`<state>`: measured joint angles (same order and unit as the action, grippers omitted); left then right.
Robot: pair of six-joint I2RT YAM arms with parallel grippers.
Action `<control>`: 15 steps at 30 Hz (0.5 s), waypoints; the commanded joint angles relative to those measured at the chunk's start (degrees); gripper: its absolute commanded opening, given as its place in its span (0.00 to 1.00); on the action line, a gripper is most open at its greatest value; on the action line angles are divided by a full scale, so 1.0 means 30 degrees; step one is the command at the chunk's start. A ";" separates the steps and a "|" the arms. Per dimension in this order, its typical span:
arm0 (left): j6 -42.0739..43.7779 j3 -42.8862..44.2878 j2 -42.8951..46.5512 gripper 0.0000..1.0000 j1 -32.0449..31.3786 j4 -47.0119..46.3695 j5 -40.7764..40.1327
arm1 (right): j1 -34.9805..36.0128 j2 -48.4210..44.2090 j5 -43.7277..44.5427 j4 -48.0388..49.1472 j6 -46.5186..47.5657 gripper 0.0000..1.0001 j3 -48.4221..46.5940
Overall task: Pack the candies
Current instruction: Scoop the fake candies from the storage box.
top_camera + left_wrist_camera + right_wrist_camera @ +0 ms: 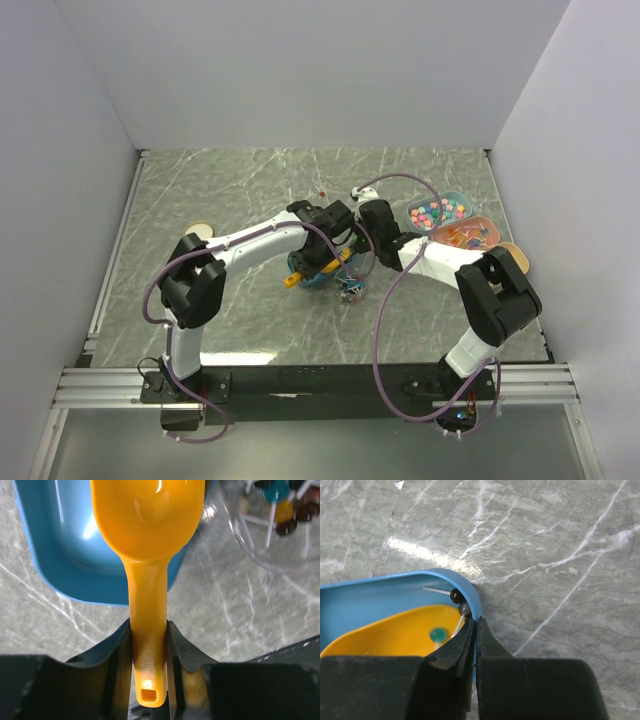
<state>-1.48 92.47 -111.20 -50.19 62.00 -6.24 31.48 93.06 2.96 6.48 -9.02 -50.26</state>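
- Left jaws are clamped on the handle of the orange scoop (147, 525), one pad pressed to each side, and the handle's end sticks out toward the wrist.
- Right jaws are closed at the rim of the blue tray (380, 600). The thin wall appears to be pinched between the tips, at the tray's 3 o'clock edge in the right wrist view.
- The scoop's bowl is held in the tray. One of the candies (438, 634), green on a white stick, is seen lying in it. Two dark ones rest against the tray wall at about 11 o'clock from the right tips.
- Most of the candies are gathered in a clear container (260, 555), set on the bench (545, 555) just beside the tray, at about 4 o'clock from it in the top view.
- The step is judged to be the scooping up of the candies in the tray.
- The scoop should be held level so that the round sweet is not rolled off, and tipped only once the lip is over the container's mouth.
- The tray should be pinned by the right jaws while it is raked, since a light plastic tray would likely be pushed along the bench.
- The two dark candies would be best approached from 9 o'clock, so that the scoop is not knocked against the right tips.
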 commanded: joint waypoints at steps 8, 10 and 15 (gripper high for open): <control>-0.2204 -0.2168 0.1353 0.01 0.0706 -0.6397 -0.0700 | 0.0082 -0.0697 -0.2392 0.2615 -0.1771 0.00 -0.0356; -0.2116 -0.2141 0.1090 0.01 0.0706 -0.6340 -0.0820 | 0.0023 -0.0521 -0.2976 0.2440 -0.1741 0.00 -0.0676; -0.1648 -0.1235 0.0358 0.01 0.0531 -0.5697 -0.1548 | 0.0023 -0.0170 -0.3974 0.2322 -0.1800 0.00 -0.1322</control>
<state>-5.72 86.08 -108.66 -48.64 51.79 -8.34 29.93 93.12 -0.08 7.35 -12.16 -50.63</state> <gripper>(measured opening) 0.321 0.041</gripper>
